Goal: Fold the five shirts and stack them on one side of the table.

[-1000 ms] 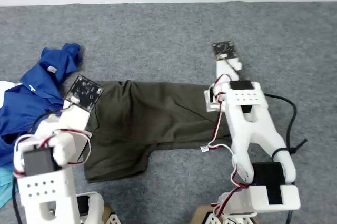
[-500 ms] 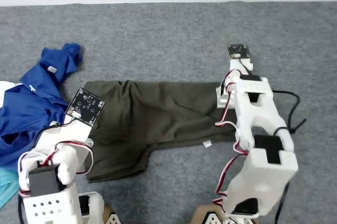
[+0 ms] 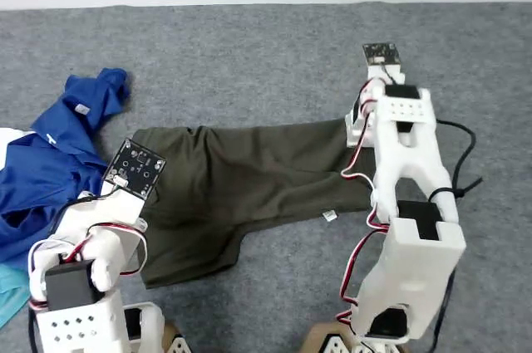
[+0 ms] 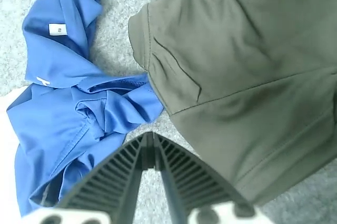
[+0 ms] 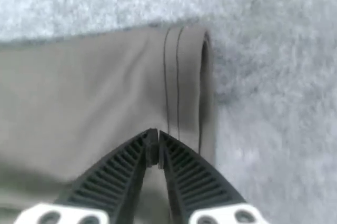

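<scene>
An olive shirt (image 3: 249, 183) lies spread across the middle of the grey table, one sleeve (image 3: 187, 257) pointing to the near edge. My right gripper (image 5: 156, 140) is shut on its right hem (image 3: 337, 133), with the stitched hem edge (image 5: 205, 76) just past the fingertips. A crumpled blue shirt (image 3: 50, 162) lies at the left, touching the olive shirt's left edge (image 4: 150, 84). My left gripper (image 4: 153, 140) hangs shut and empty over the spot where the blue shirt (image 4: 84, 108) meets the olive shirt (image 4: 247, 76).
A white cloth (image 3: 5, 135) and a teal cloth (image 3: 8, 295) peek in at the left edge. A small white tag (image 3: 329, 216) lies by the olive shirt's near hem. Bare grey carpet (image 3: 274, 62) stretches behind the shirts and at the far right.
My right arm has moved right and away, dragging the olive shirt's right hem with it and pulling the fabric flatter. The left arm drew back slightly, then held still.
</scene>
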You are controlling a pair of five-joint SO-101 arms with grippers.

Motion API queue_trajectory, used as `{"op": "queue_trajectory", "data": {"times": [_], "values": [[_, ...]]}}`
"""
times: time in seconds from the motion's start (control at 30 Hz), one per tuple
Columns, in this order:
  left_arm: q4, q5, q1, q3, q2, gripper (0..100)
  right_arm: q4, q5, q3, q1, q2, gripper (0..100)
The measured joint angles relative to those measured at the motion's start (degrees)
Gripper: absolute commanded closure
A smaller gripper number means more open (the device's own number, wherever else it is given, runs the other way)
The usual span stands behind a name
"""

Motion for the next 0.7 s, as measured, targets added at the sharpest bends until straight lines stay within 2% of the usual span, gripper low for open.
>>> {"op": "queue_trajectory", "data": {"times": [0.17, 0.47, 0.7], "values": [[0.00, 0.00, 0.00, 0.00, 0.00, 100, 13.80, 0.00, -5.89, 0.00, -1.85, 99.0], [0.00, 0.00, 0.00, 0.00, 0.00, 100, 28.04, 0.53, -6.95, -0.18, -8.18, 99.0], [0.00, 0.00, 0.00, 0.00, 0.00, 100, 28.22, 6.59, -3.78, -5.54, -6.95, 99.0]]}}
